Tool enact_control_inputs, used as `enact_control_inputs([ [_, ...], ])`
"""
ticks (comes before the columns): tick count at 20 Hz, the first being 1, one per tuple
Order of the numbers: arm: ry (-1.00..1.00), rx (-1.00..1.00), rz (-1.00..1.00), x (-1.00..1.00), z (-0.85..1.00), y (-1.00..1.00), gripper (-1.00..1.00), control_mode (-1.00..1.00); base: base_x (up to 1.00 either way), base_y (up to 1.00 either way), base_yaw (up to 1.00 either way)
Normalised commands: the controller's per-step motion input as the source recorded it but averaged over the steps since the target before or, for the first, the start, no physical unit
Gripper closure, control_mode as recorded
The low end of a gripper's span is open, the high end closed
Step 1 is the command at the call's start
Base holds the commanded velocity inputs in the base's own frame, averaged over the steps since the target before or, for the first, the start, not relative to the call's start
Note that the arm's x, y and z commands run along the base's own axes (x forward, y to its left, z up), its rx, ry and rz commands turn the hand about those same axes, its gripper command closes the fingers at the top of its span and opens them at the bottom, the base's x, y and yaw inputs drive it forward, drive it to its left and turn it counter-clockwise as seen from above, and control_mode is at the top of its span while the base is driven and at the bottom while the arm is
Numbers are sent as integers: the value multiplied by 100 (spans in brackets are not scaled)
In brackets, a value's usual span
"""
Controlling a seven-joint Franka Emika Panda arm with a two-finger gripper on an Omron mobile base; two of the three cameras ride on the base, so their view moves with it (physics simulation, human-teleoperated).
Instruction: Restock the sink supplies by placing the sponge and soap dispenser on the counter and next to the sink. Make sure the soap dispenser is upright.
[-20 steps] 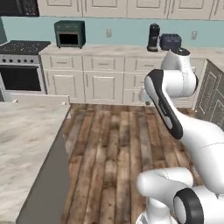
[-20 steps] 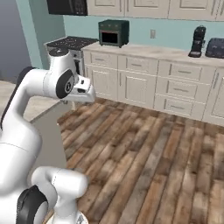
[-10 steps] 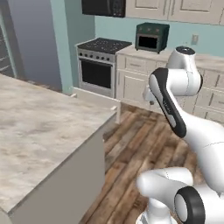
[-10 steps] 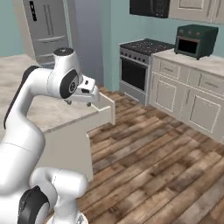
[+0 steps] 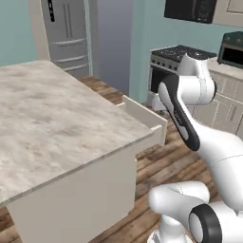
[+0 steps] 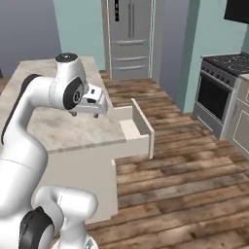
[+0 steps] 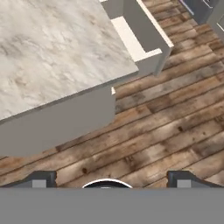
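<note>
Hand (image 7: 108, 179) spread wide and empty above the wood floor (image 7: 153, 131); the right base view adds a fridge (image 6: 130, 36) beyond the island (image 6: 53, 121)

— What couldn't you make out from the left base view?
— The open drawer (image 5: 144, 118) on the island (image 5: 57, 118): your arm (image 5: 182, 111) hid its far end.
— And elsewhere?
— The stove (image 6: 219, 92) and refrigerator (image 6: 130, 34) were cut off by the right base view's edges.

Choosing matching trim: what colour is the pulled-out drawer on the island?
Cream-white drawer, best seen in the right base view.
</note>
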Motion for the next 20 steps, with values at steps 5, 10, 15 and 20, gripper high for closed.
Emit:
enact_control_inputs([
  [5, 0, 0, 0, 0, 0, 0, -100, 100, 34, -100, 47],
  [10, 0, 0, 0, 0, 0, 0, -100, 100, 40, -100, 43],
  [15, 0, 0, 0, 0, 0, 0, -100, 100, 41, -88, 41],
  [20, 0, 0, 0, 0, 0, 0, -100, 100, 46, -59, 34],
])
